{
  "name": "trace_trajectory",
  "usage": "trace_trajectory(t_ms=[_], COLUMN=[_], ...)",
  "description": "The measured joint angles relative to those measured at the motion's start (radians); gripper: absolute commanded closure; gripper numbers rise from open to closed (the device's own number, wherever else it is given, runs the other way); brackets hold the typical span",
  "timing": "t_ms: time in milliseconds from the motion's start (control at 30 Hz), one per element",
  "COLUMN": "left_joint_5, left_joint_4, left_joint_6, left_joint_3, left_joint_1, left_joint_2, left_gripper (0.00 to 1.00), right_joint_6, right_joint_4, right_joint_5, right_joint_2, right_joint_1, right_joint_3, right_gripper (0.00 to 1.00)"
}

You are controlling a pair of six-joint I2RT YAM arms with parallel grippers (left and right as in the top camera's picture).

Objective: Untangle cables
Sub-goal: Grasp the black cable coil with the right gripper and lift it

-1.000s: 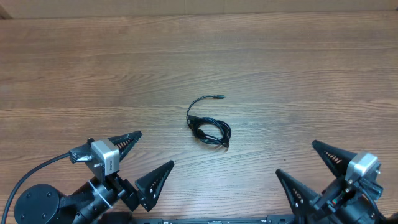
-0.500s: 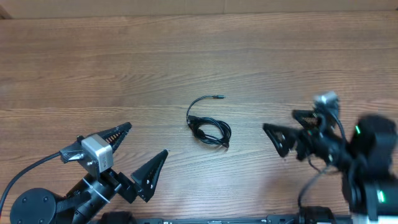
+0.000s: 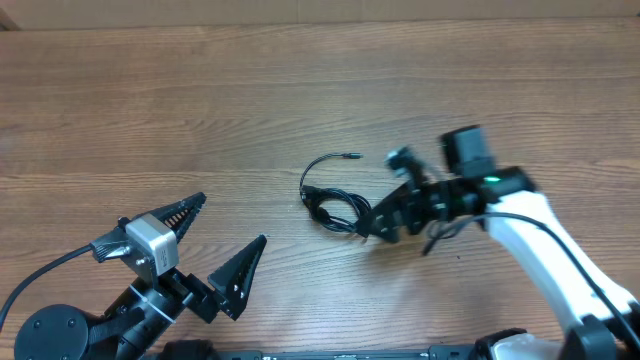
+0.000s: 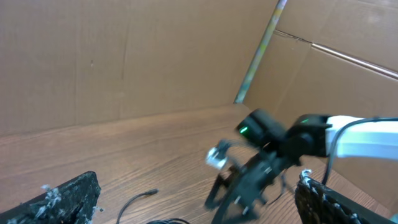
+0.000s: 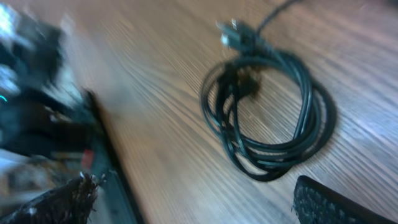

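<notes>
**A:** At the middle of the desk (image 3: 200, 100) lay the cables (image 3: 338, 208), wound in one small coil, with a plug (image 3: 352, 156) trailing off toward 1 o'clock.

**B:** What had changed?

**A:** The right arm (image 3: 530, 225). A second before, it had hung high at 5 o'clock. Now it had swung in, and the right fingers (image 3: 385, 218) stood just beside the coil, at its 3 o'clock. The coil had not shifted.

**B:** Meaning what for the job?

**A:** I judged it barely begun: the cords were still one tangle, and this was only the reach for a first grasp.

**B:** And the fingers?

**A:** The right fingers (image 5: 199, 205) were spread wide and held nothing. The wrist view showed the cables (image 5: 267, 118) lying just ahead of the tips. Whether a tip brushed a cord I could not tell, since the picture was blurred. The left fingers (image 3: 231, 220) were also wide and empty. They were at 8 o'clock, well apart from the coil, and had only edged over a little.
</notes>
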Motion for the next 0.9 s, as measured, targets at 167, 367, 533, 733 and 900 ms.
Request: trace_trajectory(t_ms=[167,367,533,733,900], left_joint_5=[-0.003,-0.007,-0.008,-0.008,-0.010], left_joint_4=[0.001,0.001,0.001,0.001,0.001], left_joint_6=[0.000,0.000,0.000,0.000,0.000], left_joint_3=[0.000,0.000,0.000,0.000,0.000], left_joint_1=[0.000,0.000,0.000,0.000,0.000], left_joint_2=[0.000,0.000,0.000,0.000,0.000], left_gripper=[0.00,0.00,0.00,0.00,0.00], right_joint_6=[-0.020,-0.057,-0.068,-0.071,-0.074], right_joint_4=[0.103,0.280,0.315,0.306,0.274], right_joint_5=[0.163,0.254,0.311,0.334,0.330], right_joint_2=[0.059,0.059,0.059,0.073,0.140], right_joint_1=[0.160,0.199,0.199,0.198,0.199], right_joint_3=[-0.001,-0.001,-0.001,-0.001,-0.001], right_gripper=[0.00,0.00,0.01,0.02,0.07])
